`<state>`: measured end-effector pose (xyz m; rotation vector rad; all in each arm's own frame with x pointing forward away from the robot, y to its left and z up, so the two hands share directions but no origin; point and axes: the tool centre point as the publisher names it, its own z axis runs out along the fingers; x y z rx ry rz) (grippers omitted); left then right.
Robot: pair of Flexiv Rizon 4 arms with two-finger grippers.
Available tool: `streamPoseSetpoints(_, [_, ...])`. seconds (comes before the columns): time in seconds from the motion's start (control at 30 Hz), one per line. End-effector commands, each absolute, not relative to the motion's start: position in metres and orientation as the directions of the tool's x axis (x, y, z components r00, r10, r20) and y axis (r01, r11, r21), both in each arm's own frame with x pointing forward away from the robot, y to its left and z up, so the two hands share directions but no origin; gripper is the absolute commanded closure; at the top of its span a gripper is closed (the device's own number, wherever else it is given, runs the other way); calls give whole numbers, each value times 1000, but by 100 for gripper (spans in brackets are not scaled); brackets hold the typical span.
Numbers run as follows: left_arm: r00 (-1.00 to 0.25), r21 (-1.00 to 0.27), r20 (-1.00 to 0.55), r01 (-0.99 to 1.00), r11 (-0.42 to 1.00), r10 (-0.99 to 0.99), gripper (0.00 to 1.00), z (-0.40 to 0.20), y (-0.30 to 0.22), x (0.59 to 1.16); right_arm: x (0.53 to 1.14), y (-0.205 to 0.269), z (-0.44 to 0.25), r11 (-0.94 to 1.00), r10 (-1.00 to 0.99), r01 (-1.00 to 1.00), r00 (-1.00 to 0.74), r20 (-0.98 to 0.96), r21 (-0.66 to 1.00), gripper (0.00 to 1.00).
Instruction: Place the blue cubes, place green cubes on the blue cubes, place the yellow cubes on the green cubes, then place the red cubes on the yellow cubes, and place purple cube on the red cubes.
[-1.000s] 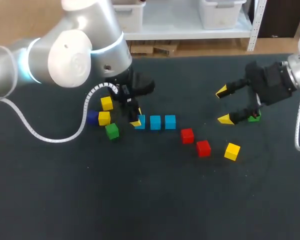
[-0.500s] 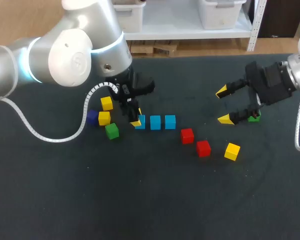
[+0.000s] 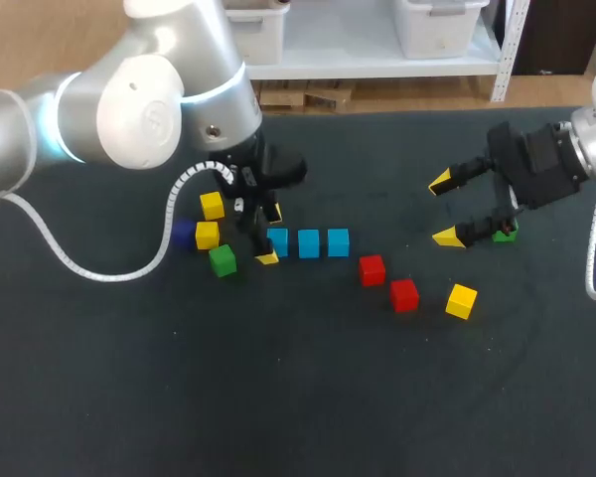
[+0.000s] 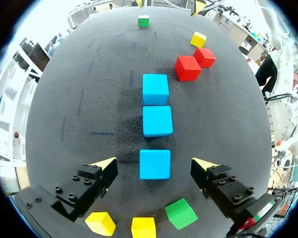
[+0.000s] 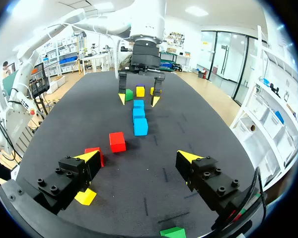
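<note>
The three blue cubes [image 4: 157,120] lay in a straight row near the middle of the desk [image 3: 298,397], running alongside its far edge with small gaps between them. The left end effector [image 4: 155,163] stood released over the left-end cube [image 3: 278,241] of that row. One yellow-tipped finger was on either side with a clear gap at each face, so nothing was held. The blue layer looked laid, and the step in hand was probably to get clear of that cube and start on the greens.

To do that well, the left end effector would need to rise straight off with its fingers wide, so that neither tip dragged the cube out of line. The row's spacing mattered, since four more layers had to sit on it. The nearest green cube [image 3: 222,260] lay just beside the fingers, toward the desk's left edge, with two yellow cubes [image 3: 207,235] and a dark purple cube [image 3: 183,233] close by. A grasp there would call for the fingers to come down on the green's free faces without knocking the yellows.

The right end effector [image 3: 444,210] hung released near the right edge, with a second green cube [image 3: 505,235] just beside it. Two red cubes [image 3: 372,269] and a lone yellow cube [image 3: 461,300] lay between it and the blue row.
</note>
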<state>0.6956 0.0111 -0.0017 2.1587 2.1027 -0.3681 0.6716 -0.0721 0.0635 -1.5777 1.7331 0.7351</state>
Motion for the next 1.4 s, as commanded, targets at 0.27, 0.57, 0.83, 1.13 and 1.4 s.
streamPoseSetpoints(0.27, [-15,-72,-235,997,-2,972,0,20,35,681,672,-72,63,108,-613,-994,-41,-789,-33,0])
streamPoseSetpoints(0.57, [-76,-56,-226,996,64,971,0,33,58,660,672,-72,63,108,-613,-994,-41,-789,-33,0])
streamPoseSetpoints(0.83, [-140,-74,-222,989,126,965,0,28,76,644,672,-72,63,108,-613,-994,-41,-789,-33,0])
streamPoseSetpoints(1.13, [-159,-97,-227,985,140,961,0,17,79,637,672,-72,63,108,-613,-994,-41,-789,-33,0])
streamPoseSetpoints(1.4, [-259,-113,-214,964,239,942,0,12,87,634,672,-72,63,108,-613,-994,-41,-789,-33,0])
